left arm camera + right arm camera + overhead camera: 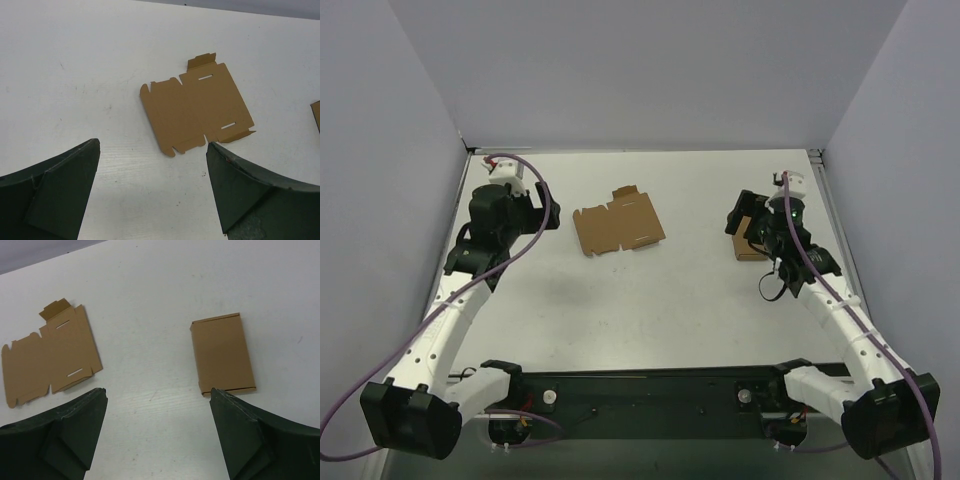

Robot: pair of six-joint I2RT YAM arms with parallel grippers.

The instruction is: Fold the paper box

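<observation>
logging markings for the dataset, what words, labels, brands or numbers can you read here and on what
None: no text can be read in any view.
paper box: plain brown card, only slots, notches and creases, no print.
cardboard rectangle: plain brown, no print.

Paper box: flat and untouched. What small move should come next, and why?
Probably move the right fingers left to the paper box's right edge: it lies flat and unfolded to their left, they stand open and empty, and they now face the plain cardboard rectangle.
</observation>
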